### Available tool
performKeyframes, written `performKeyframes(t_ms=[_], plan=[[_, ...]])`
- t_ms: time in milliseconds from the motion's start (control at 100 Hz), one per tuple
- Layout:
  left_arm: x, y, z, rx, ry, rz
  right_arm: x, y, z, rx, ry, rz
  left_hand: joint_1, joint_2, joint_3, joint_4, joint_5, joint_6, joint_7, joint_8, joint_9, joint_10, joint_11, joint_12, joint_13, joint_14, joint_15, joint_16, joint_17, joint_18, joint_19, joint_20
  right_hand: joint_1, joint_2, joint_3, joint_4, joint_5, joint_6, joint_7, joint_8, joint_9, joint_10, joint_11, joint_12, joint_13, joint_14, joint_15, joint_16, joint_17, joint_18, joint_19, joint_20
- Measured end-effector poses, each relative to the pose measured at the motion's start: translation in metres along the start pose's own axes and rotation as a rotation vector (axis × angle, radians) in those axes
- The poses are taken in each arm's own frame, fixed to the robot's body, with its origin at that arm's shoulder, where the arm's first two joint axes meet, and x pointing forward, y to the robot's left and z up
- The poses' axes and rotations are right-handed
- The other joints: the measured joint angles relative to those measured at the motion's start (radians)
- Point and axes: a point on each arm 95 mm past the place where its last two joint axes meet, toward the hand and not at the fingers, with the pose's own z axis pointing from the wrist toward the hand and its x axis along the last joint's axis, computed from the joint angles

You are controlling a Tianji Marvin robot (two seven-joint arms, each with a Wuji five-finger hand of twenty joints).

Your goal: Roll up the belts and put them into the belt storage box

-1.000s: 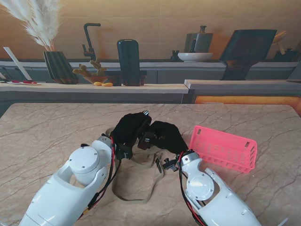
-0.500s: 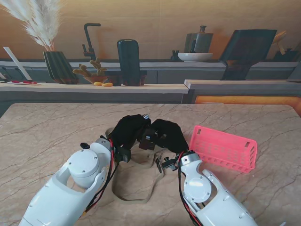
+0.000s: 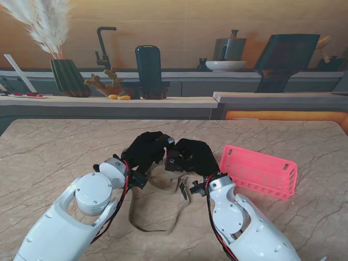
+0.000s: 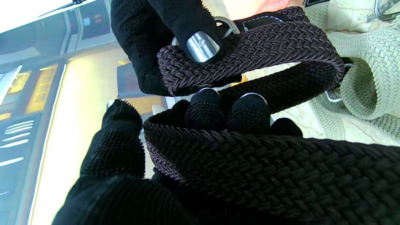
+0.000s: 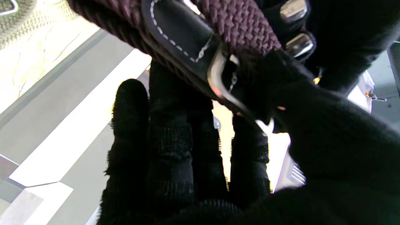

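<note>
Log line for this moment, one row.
left hand: shut on dark belt | right hand: shut on dark belt | beige belt: on table | pink basket: no belt visible

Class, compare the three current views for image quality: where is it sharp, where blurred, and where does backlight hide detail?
Stand view: evenly lit and sharp; the pink basket and beige belt read clearly. Left wrist view: the dark belt weave is crisp, the background blown out. Right wrist view: the buckle is slightly soft, and the right hand is a backlit silhouette.
</note>
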Motion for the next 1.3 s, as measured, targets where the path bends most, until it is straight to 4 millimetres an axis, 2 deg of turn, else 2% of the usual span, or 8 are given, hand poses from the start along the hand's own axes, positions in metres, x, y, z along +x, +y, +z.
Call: performKeyframes(t_ms=[310, 670, 810, 920, 1000, 1080, 1160, 1300], plan=[[0.006, 0.005, -0.008, -0.031, 0.018, 0.032, -0.004, 0.002, 0.001, -0.017, 0.01, -0.07, 0.046, -0.076, 0.082, 0.0, -0.058, -0.003, 0.001, -0.028, -0.011, 0.0, -0.044, 0.0, -0.03, 0.0, -0.038, 0.0, -0.007, -0.012, -0.025, -0.017, 0.0, 0.0, -0.006, 0.0, 0.001, 0.003, 0.0, 0.002, 0.0, 0.002, 0.013, 0.0, 0.009, 0.0, 0.009, 0.009, 0.0, 0.002, 0.0, 0.0], [0.007, 0.022, -0.013, -0.083, 0.087, 0.224, -0.009, 0.002, 0.004, -0.053, -0.029, -0.078, 0.024, -0.063, 0.088, 0.0, -0.082, -0.028, 0.014, -0.015, -0.04, 0.0, -0.054, -0.001, -0.039, 0.0, -0.054, 0.0, -0.016, -0.015, -0.038, -0.022, 0.0, 0.0, -0.007, 0.0, 0.009, 0.01, -0.002, 0.002, 0.0, 0.009, 0.028, 0.0, 0.017, 0.003, 0.012, 0.009, 0.0, 0.012, 0.0, 0.0], [0.002, 0.03, -0.012, -0.08, 0.082, 0.281, -0.011, 0.001, 0.004, -0.065, -0.057, -0.053, 0.025, -0.063, 0.088, 0.0, -0.082, -0.083, 0.026, -0.014, -0.04, 0.0, -0.063, -0.001, -0.039, 0.0, -0.056, 0.0, -0.016, -0.015, -0.039, -0.022, 0.001, 0.0, -0.007, 0.001, 0.011, 0.015, -0.002, 0.002, -0.001, 0.01, 0.034, -0.002, 0.018, 0.004, 0.012, 0.009, 0.0, 0.013, 0.0, 0.0], [-0.002, 0.033, -0.01, -0.019, 0.078, 0.293, -0.012, 0.0, 0.004, -0.073, -0.072, -0.029, 0.034, -0.063, 0.088, 0.0, -0.064, -0.163, 0.05, -0.014, -0.04, 0.0, -0.063, -0.001, -0.039, 0.0, -0.065, 0.0, -0.016, -0.015, -0.039, -0.022, 0.001, 0.0, -0.007, 0.001, 0.011, 0.027, -0.002, 0.002, -0.001, 0.01, 0.037, -0.01, 0.018, 0.005, 0.032, 0.01, -0.009, 0.013, 0.0, 0.0], [-0.005, 0.033, -0.008, 0.028, 0.07, 0.301, -0.013, 0.001, 0.003, -0.072, -0.078, -0.017, 0.034, -0.063, 0.079, 0.0, -0.062, -0.197, 0.066, -0.012, -0.04, 0.0, -0.063, -0.001, -0.039, 0.0, -0.065, 0.0, -0.016, -0.015, -0.039, -0.023, 0.011, 0.001, -0.02, 0.001, 0.011, 0.048, -0.003, 0.002, -0.011, 0.012, 0.037, -0.014, 0.018, 0.005, 0.042, 0.017, -0.047, 0.016, 0.0, 0.0], [-0.008, 0.033, -0.005, 0.052, 0.057, 0.3, -0.014, 0.003, 0.002, -0.066, -0.078, -0.008, 0.034, -0.064, 0.076, 0.0, -0.06, -0.206, 0.08, -0.009, -0.04, 0.0, -0.063, -0.001, -0.039, 0.0, -0.065, 0.0, -0.016, -0.015, -0.039, -0.023, 0.011, 0.013, -0.027, 0.001, 0.011, 0.065, -0.004, 0.002, -0.011, 0.011, 0.038, -0.024, 0.017, 0.005, 0.047, 0.018, -0.07, 0.03, -0.013, 0.0], [-0.01, 0.033, -0.003, 0.069, 0.045, 0.328, -0.014, 0.003, 0.001, -0.063, -0.074, -0.006, 0.015, -0.107, 0.068, 0.0, -0.059, -0.211, 0.106, 0.002, -0.04, 0.0, -0.063, -0.001, -0.047, 0.0, -0.065, 0.0, -0.02, -0.015, -0.039, -0.024, 0.029, 0.024, -0.027, 0.001, 0.011, 0.098, -0.004, 0.002, -0.011, 0.004, 0.038, -0.03, 0.009, 0.008, 0.048, 0.025, -0.083, 0.039, -0.014, 0.0], [-0.014, 0.031, -0.001, 0.109, 0.048, 0.473, -0.015, 0.004, 0.0, -0.064, -0.072, -0.001, -0.082, -0.171, 0.199, 0.0, -0.082, -0.207, 0.114, 0.045, -0.074, -0.011, -0.063, 0.032, -0.06, -0.002, -0.065, 0.018, -0.023, -0.016, -0.039, -0.026, 0.03, 0.024, -0.038, 0.001, 0.011, 0.102, -0.004, 0.002, -0.011, 0.002, 0.038, -0.034, 0.009, 0.008, 0.048, 0.018, -0.093, 0.041, -0.022, 0.0]])
